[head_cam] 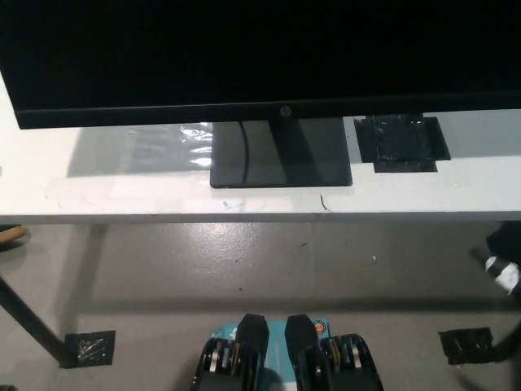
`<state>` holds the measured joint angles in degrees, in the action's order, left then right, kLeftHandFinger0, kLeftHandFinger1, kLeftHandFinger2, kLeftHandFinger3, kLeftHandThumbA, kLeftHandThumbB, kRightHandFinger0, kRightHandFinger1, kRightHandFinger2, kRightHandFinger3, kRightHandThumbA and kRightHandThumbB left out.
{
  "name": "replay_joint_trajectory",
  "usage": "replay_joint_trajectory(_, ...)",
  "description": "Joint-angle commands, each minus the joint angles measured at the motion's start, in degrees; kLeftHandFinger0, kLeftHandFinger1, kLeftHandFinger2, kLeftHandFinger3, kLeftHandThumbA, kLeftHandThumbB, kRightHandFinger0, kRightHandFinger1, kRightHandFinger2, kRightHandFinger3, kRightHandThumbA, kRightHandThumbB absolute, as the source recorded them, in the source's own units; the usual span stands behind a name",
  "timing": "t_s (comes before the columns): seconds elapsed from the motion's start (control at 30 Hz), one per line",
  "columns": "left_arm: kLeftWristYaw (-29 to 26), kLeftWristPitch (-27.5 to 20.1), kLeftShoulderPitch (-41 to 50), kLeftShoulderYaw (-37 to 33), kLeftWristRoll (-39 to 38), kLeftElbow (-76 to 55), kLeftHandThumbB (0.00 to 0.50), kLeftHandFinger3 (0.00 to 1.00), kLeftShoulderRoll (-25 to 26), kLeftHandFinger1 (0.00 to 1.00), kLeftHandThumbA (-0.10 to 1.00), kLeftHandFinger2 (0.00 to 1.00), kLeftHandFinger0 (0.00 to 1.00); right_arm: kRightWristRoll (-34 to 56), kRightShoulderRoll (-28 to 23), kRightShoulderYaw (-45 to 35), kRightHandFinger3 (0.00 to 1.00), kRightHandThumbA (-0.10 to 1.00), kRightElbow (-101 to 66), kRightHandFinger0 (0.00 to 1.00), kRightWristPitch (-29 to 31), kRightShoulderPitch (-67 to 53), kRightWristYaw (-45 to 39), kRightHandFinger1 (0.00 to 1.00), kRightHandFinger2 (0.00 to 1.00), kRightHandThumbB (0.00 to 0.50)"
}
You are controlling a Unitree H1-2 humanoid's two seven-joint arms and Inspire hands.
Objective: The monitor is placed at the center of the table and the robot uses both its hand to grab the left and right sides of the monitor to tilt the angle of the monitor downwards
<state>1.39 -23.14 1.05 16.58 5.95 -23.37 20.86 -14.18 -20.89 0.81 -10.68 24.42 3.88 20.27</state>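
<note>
We see the wide black flat-panel monitor (260, 57) standing on its dark rectangular base plate (281, 163) at the middle of the long white table (122, 199), with neither hand touching it, so we judge the tilting not yet begun: both sides of the screen are ungrasped and the whole of the grab and the downward tilt is left to do. Our white left hand does not show in the head view at all. Of our black right hand (498, 273) only a small dark and white tip shows at the right edge, low and well apart from the table, and we cannot tell whether its fingers are spread or closed. The monitor's long axis runs left to right across the picture, parallel to the table's front edge, and its screen faces toward us. Its lower bezel hangs over the rear of the table, just above the stand. A patch of black tape (401, 142) lies on the table beside the base, on our right.
</note>
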Motion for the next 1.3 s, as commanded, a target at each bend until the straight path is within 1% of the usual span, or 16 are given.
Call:
replay_joint_trajectory(0.0, -2.08, -1.15, -3.3, 4.02, -3.51, 4.57, 0.42, 1.0, 3.43, 1.0, 1.0, 1.0, 1.0, 6.96, -2.45, -3.6, 1.0, 1.0, 4.72, 1.0, 2.51, 4.83, -2.14, 1.0, 1.0, 0.452)
replay_joint_trajectory(0.03, -2.36, -0.38, -4.6, 5.2, -4.19, 6.1, 0.445, 1.0, 4.06, 1.0, 1.0, 1.0, 1.0, 9.43, -3.07, -4.69, 1.0, 1.0, 6.81, 1.0, 2.51, 6.31, -3.45, 1.0, 1.0, 0.444)
replay_joint_trajectory(0.2, -1.47, 0.31, -5.19, 6.72, -4.98, 6.68, 0.456, 1.0, 4.15, 1.0, 1.0, 1.0, 1.0, 10.95, -2.7, -6.0, 1.0, 1.0, 8.45, 1.0, 2.51, 8.07, -5.73, 1.0, 1.0, 0.443)
replay_joint_trajectory(0.23, -0.74, 1.56, -6.86, 7.68, -6.72, 9.54, 0.497, 1.0, 6.27, 1.0, 1.0, 1.0, 1.0, 12.28, -3.7, -7.44, 1.0, 1.0, 12.18, 1.0, 2.51, 10.8, -6.21, 1.0, 1.0, 0.377)
replay_joint_trajectory(0.33, -0.45, 1.61, -7.13, 7.92, -7.01, 9.97, 0.5, 1.0, 6.44, 1.0, 1.0, 1.0, 1.0, 12.55, -3.44, -8.2, 1.0, 1.0, 12.72, 1.0, 2.51, 11.23, -7.07, 1.0, 1.0, 0.369)
replay_joint_trajectory(0.43, 0.45, 1.82, -9.36, 8.12, -8.42, 13.51, 0.494, 1.0, 8.87, 1.0, 1.0, 1.0, 1.0, 14.32, -4.46, -9.31, 1.0, 1.0, 16.34, 1.0, 0.94, 14.56, -9.06, 1.0, 1.0, 0.402)
replay_joint_trajectory(0.57, 0.25, 1.63, -9.34, 7.88, -8.63, 13.72, 0.497, 1.0, 9.14, 1.0, 1.0, 1.0, 1.0, 14.38, -4.08, -9.98, 1.0, 1.0, 16.59, 1.0, 1.15, 14.73, -9.97, 1.0, 1.0, 0.402)
replay_joint_trajectory(0.6, 1.04, 4.11, -10.78, 7.38, -8.6, 15.15, 0.5, 1.0, 10.68, 1.0, 1.0, 1.0, 1.0, 16.39, -4.94, -9.96, 1.0, 1.0, 18.71, 1.0, -1.25, 17.27, -11.61, 1.0, 1.0, 0.455)
replay_joint_trajectory(0.7, 1.76, 4.41, -11.5, 6.74, -9.79, 16.2, 0.477, 1.0, 11.56, 1.0, 1.0, 1.0, 1.0, 15.68, -5.41, -9.93, 1.0, 1.0, 21.13, 1.0, -0.73, 19.08, -12.48, 1.0, 1.0, 0.456)
replay_joint_trajectory(0.73, 2.22, 5.0, -12.0, 6.31, -9.56, 16.48, 0.45, 1.0, 12.07, 1.0, 1.0, 1.0, 1.0, 15.31, -5.81, -9.88, 1.0, 1.0, 22.49, 1.0, -1.93, 20.41, -12.78, 1.0, 1.0, 0.46)
replay_joint_trajectory(0.93, 3.16, 6.87, -13.99, 5.44, -9.88, 18.04, 0.459, 1.0, 13.0, 1.0, 1.0, 1.0, 1.0, 15.29, -7.05, -9.81, 1.0, 1.0, 26.46, 1.0, -1.64, 23.45, -14.82, 1.0, 1.0, 0.445)
replay_joint_trajectory(0.97, 3.39, 7.25, -14.51, 5.32, -9.93, 18.51, 0.447, 1.0, 13.3, 1.0, 1.0, 1.0, 1.0, 14.85, -7.55, -9.68, 1.0, 1.0, 27.06, 1.0, -2.35, 24.12, -15.2, 1.0, 1.0, 0.478)
replay_joint_trajectory(1.03, 3.92, 8.16, -15.66, 4.98, -9.85, 18.96, 0.422, 1.0, 14.0, 1.0, 1.0, 1.0, 1.0, 13.1, -9.12, -8.99, 1.0, 1.0, 28.86, 1.0, -3.4, 25.98, -16.12, 1.0, 1.0, 0.498)
replay_joint_trajectory(1.17, 4.03, 8.46, -16.38, 4.83, -9.8, 19.27, 0.421, 1.0, 13.95, 1.0, 1.0, 1.0, 1.0, 13.88, -9.62, -9.09, 1.0, 1.0, 30.32, 1.0, -3.31, 26.93, -17.29, 1.0, 1.0, 0.5)
replay_joint_trajectory(1.2, 3.89, 8.69, -17.43, 4.26, -7.32, 20.14, 0.379, 1.0, 14.69, 1.0, 1.0, 1.0, 1.0, 17.01, -11.32, -8.67, 1.0, 1.0, 31.92, 1.0, -5.44, 29.14, -21.18, 1.0, 1.0, 0.5)
replay_joint_trajectory(1.27, 4.41, 8.53, -17.77, 4.0, -7.65, 20.85, 0.378, 1.0, 15.14, 1.0, 1.0, 1.0, 1.0, 16.78, -11.88, -8.58, 1.0, 1.0, 33.4, 1.0, -5.65, 30.31, -22.03, 1.0, 1.0, 0.5)
